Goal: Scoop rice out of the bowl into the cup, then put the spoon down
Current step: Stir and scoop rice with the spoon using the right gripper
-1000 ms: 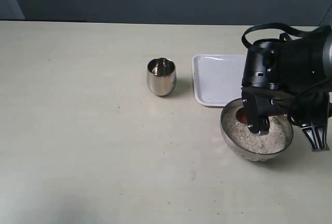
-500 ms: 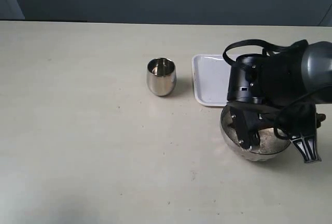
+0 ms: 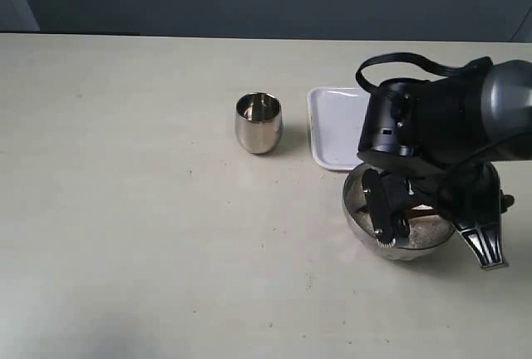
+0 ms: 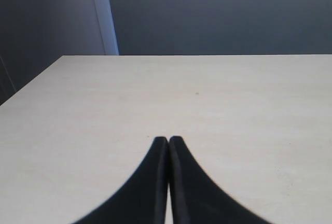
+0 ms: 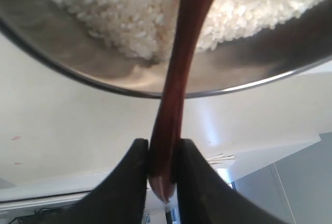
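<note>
— One table point(image 3: 125, 209), pale and wide, carries everything. How many arms do you count over it?
— One in the exterior view: the right arm point(image 3: 440, 126), black and bulky, bent over the bowl. Two grippers in all, each seen from its own wrist camera.
— And the smaller things?
— One white tray point(image 3: 337, 126), one steel bowl point(image 3: 357, 219), one steel cup point(image 3: 258, 123), one wooden spoon point(image 5: 179, 53), and rice point(image 5: 114, 11) past counting.
— Where do they sit?
— The bowl stands at the right of the exterior view, just in front of the tray. The cup stands upright to the left of the tray, apart from both. The rice lies in the bowl. What the cup holds I cannot tell.
— What blocks the view?
— The arm hides most of the bowl's mouth and the tray's right side from the exterior camera.
— The right gripper point(image 5: 162, 149)?
— Clamped on the end of the spoon's handle. The handle crosses the bowl's rim and reaches the rice; the head is cut off by the picture's edge.
— The left gripper point(image 4: 168, 141)?
— Fingers pressed together, holding nothing, with only table ahead of them.
</note>
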Controlling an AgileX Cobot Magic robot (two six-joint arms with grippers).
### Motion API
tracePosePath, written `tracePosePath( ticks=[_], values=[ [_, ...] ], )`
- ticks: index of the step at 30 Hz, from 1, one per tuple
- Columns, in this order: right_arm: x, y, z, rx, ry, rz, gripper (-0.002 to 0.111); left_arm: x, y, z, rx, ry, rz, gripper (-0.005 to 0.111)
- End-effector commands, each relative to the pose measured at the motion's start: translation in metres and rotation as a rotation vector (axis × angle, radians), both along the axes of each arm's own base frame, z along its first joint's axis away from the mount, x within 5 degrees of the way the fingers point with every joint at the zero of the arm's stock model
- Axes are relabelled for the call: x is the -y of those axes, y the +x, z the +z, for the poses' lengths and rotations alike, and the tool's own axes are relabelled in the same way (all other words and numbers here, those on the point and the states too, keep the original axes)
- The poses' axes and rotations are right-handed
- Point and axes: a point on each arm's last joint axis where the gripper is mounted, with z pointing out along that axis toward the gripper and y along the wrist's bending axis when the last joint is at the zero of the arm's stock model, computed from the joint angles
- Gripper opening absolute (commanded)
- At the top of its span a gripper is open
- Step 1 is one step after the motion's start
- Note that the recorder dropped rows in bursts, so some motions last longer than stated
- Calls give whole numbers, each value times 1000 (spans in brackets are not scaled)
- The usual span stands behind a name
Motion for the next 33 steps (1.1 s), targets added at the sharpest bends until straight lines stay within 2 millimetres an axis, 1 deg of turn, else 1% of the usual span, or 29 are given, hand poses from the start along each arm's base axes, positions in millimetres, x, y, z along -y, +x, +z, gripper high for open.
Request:
tracePosePath(
  ticks=[1, 5, 7, 10, 15, 18, 33],
  values=[
    [3, 3, 0, -14, 15, -26, -1, 0, 0, 0, 4, 1, -6, 1],
    [12, 5, -1, -51, 53, -116, -1, 0, 0, 0, 4, 1, -6, 1],
    [15, 5, 2, -72, 82, -142, -1, 0, 0, 0, 4, 1, -6, 1],
    [14, 7, 9, -72, 127, -169, -1, 0, 0, 0, 4, 1, -6, 1],
    [14, 11, 15, -109, 202, -227, -1, 0, 0, 0, 4, 1, -6, 1],
    [15, 10, 14, -139, 224, -248, -1, 0, 0, 0, 4, 1, -6, 1],
    [14, 9, 13, -146, 231, -255, -1, 0, 0, 0, 4, 1, -6, 1]
  ],
)
